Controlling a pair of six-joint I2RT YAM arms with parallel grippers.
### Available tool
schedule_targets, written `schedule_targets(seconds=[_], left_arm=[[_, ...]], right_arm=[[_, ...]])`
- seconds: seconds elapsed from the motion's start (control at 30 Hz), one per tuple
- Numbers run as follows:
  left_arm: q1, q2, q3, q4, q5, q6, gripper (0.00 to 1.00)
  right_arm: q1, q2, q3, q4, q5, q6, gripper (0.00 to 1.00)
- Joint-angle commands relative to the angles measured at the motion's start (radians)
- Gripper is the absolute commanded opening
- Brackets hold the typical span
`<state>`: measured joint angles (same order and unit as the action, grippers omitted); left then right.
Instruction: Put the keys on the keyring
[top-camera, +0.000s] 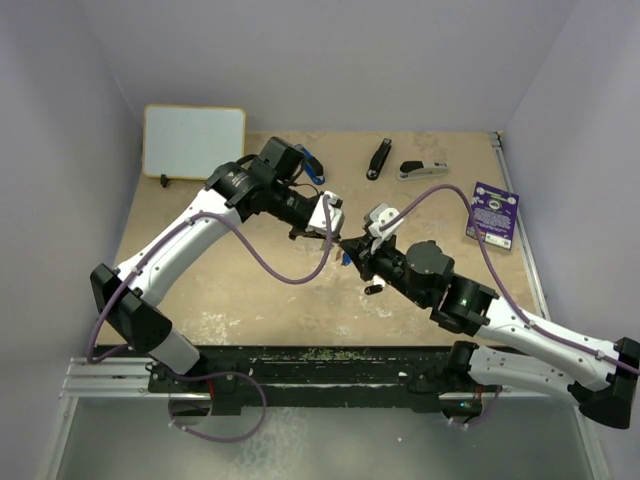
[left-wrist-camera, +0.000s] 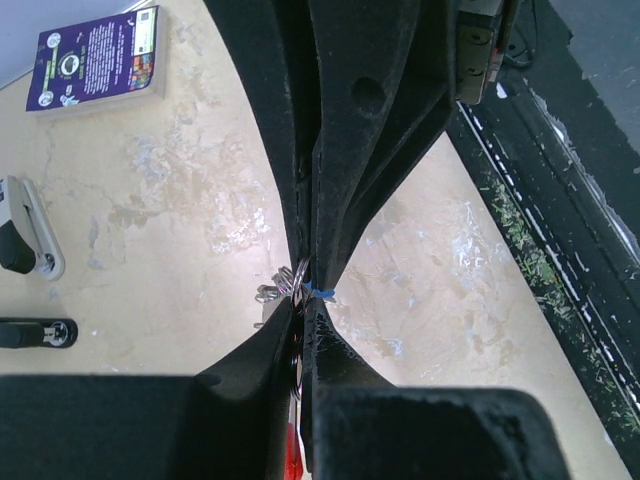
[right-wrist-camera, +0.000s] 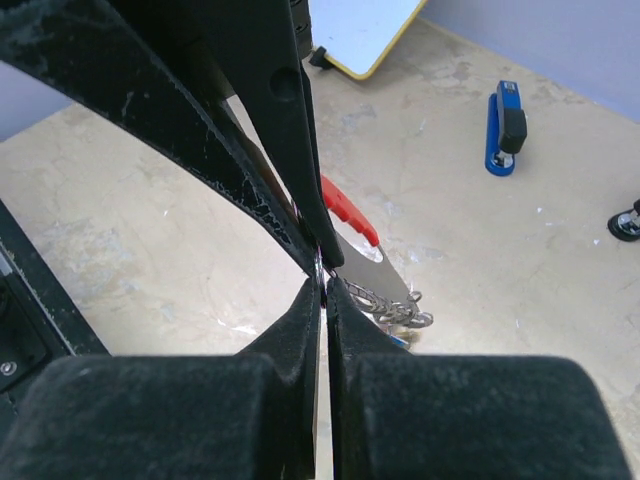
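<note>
Keyring (right-wrist-camera: 395, 305) shows silver chain links and red oval fob (right-wrist-camera: 350, 212).

Lab test cell: plain walls (top-camera: 330, 60) are enclosing a scuffed tabletop (top-camera: 240, 300); an aluminium rail (top-camera: 100, 380) is edging it.

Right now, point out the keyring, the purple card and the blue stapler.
keyring (right-wrist-camera: 350, 212): right wrist view, on its red fob.
purple card (left-wrist-camera: 95, 58): left wrist view, on its printed face.
blue stapler (right-wrist-camera: 498, 150): right wrist view, on its blue body.
</note>
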<state>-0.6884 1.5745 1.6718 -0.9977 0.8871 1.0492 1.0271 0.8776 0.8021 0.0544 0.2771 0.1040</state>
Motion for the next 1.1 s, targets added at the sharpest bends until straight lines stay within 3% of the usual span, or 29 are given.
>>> schedule_targets(seconds=[0.0,0.37,0.5,0.73,0.93,1.07], left_arm=[[0.022,-0.043,0.038,0.027,0.127,-0.042,0.04],[0.036,-0.047,0.029,0.018,0.231,-0.057,0.04],[0.041,-0.048,0.008,0.057,0.231,-0.084,0.04],[0.050,-0.051,-0.047,0.153,0.141,-0.146,0.04],[0.052,-0.091,-0.116,0.198,0.006,-0.108,0.04],[0.059,-0.125,-0.173,0.243,-0.062,-0.107,0.04]], right_arm=[[-0.001,-0.035,-0.038,0.145,0.039,-0.026,0.00],[-0.001,-0.026,-0.091,0.204,0.048,-0.010,0.01],[-0.001,-0.032,-0.088,0.188,0.056,0.002,0.22],[-0.001,-0.139,-0.115,0.143,0.071,0.047,0.38],[-0.001,-0.220,-0.110,-0.005,0.284,0.188,0.49],[-0.015,-0.159,-0.042,-0.265,0.425,0.373,0.51]])
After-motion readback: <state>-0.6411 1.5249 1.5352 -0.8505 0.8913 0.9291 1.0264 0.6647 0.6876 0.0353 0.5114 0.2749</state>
